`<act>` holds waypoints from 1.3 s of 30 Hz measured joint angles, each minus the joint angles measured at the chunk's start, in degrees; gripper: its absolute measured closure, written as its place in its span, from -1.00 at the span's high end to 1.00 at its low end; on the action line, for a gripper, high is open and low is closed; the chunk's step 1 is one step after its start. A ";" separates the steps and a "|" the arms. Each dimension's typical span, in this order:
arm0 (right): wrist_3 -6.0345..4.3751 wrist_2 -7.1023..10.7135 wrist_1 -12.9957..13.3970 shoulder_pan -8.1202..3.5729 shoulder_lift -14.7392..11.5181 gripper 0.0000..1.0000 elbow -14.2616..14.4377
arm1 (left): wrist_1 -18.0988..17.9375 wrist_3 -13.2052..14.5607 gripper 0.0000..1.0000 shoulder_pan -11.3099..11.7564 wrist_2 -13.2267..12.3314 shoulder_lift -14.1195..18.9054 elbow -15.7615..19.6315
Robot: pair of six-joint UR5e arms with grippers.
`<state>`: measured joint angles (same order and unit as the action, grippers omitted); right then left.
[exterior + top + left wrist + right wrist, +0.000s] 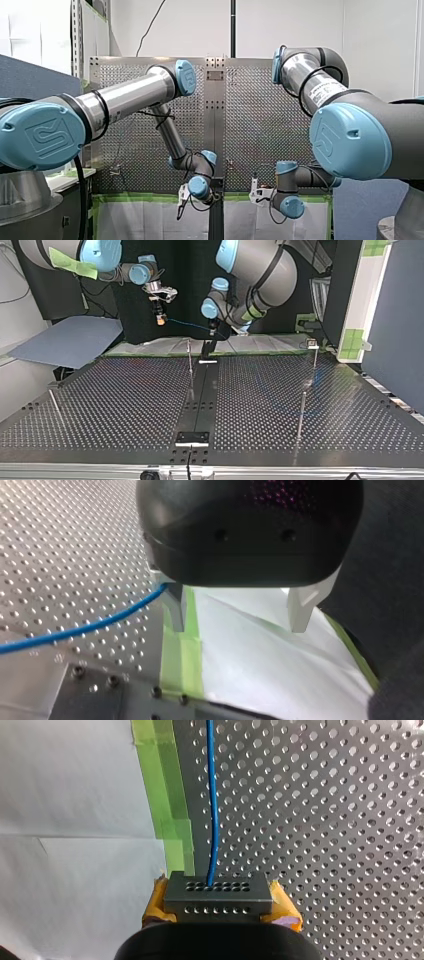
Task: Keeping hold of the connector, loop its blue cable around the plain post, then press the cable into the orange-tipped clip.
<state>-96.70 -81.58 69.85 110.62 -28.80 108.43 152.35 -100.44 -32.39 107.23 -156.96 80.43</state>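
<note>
Nearest the lens, clamped between the yellow pads (157, 902) of my right hand (220, 906): a small grey metal connector block (218, 892) drilled with rows of holes. Straight out from the connector, a thin blue cable (214, 810), strung across to my left hand (239, 622). There, two pale fingers (300, 615) spread wide, nothing between them, cable meeting one finger's outer side. Judged early: holding done, looping and clipping left. Below the connector in the top view, a thin plain steel post (189, 357) on the grey perforated table (125, 405), clear of the cable. No orange-tipped clip made out.
</note>
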 joint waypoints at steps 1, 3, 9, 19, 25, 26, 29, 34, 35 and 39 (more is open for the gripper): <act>0.00 0.16 -0.06 0.00 0.00 -1.00 -0.01 | -0.35 -0.47 0.96 -0.10 -0.18 -0.01 0.01; 0.00 0.41 -0.16 -0.01 0.03 -1.00 -0.05 | -1.29 -1.54 0.96 -0.33 -0.56 -0.02 0.03; 0.01 1.14 -0.45 -0.01 0.08 -1.00 -0.15 | -4.36 -4.94 0.96 -0.59 -1.16 -0.04 0.46; 0.04 1.31 -0.66 -0.09 0.09 -1.00 -0.18 | -6.57 -10.88 0.96 -0.60 3.29 -0.04 0.63; 0.09 1.33 -0.76 -0.10 0.09 -1.00 -0.18 | -8.14 -14.41 0.96 -0.65 4.03 -0.04 0.64; 0.09 1.33 -0.78 -0.09 0.09 -1.00 -0.18 | -8.44 -15.04 0.71 -0.68 3.98 -0.04 0.64; 0.12 1.33 -0.82 -0.10 0.10 -1.00 -0.20 | -8.90 -15.70 0.24 -0.71 3.87 -0.04 0.63; 0.16 1.33 -0.84 -0.10 0.09 -1.00 -0.20 | -9.39 -14.62 -0.61 -0.56 3.57 -0.04 0.62; 0.16 1.33 -0.84 -0.10 0.09 -1.00 -0.21 | -9.44 -14.31 -0.74 -0.48 3.53 -0.04 0.62; 0.18 1.33 -0.84 -0.10 0.12 -1.00 -0.21 | -9.50 -13.04 -1.00 -0.26 3.39 -0.02 0.65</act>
<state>-96.53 -80.25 69.01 110.52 -28.68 108.22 142.85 -113.48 -32.65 110.62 -156.98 81.08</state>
